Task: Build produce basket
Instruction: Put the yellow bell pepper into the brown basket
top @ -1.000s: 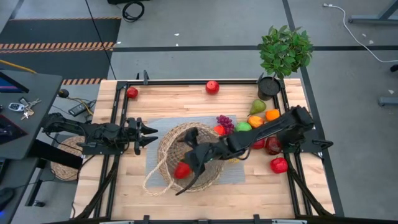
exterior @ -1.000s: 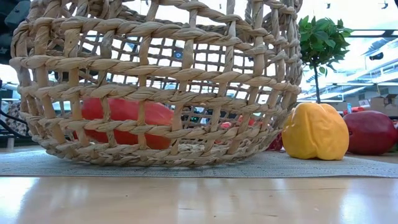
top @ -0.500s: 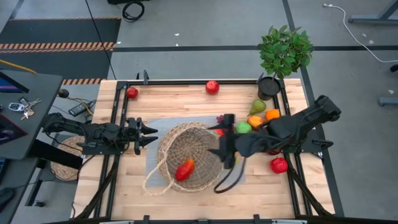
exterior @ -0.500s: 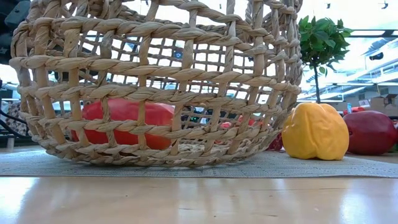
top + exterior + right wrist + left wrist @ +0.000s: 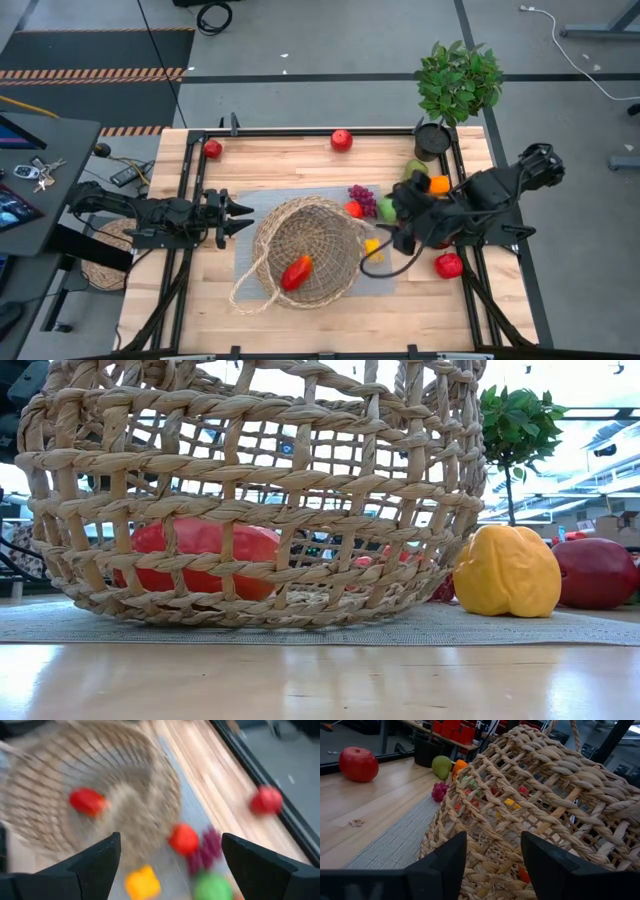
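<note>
The wicker basket (image 5: 305, 250) (image 5: 250, 490) stands on a grey mat (image 5: 245, 255). A red-orange mango (image 5: 297, 271) (image 5: 195, 555) lies on the basket's bottom. My right gripper (image 5: 398, 222) (image 5: 170, 857) hangs open, with nothing between its fingers. It is above the produce to the right of the basket: green apple (image 5: 387, 210), grapes (image 5: 360, 196), yellow pepper (image 5: 372, 247) (image 5: 507, 570), orange (image 5: 437, 185) and pear (image 5: 413, 170). My left gripper (image 5: 245, 217) (image 5: 492, 865) waits level, open, just outside the basket's left wall.
Red apples lie at the far edge (image 5: 341, 140), the far left corner (image 5: 212, 149) and the right side (image 5: 448, 265). A potted plant (image 5: 455, 90) stands at the far right corner. A dark frame (image 5: 190, 190) borders the table. Bare wood shows in front of the basket.
My right gripper has drawn out of the basket, going up and toward the table's right edge, and it has rolled as it went. It now hangs over the fruit pile. The mango has stayed on the basket's bottom, and the basket has kept its place.
</note>
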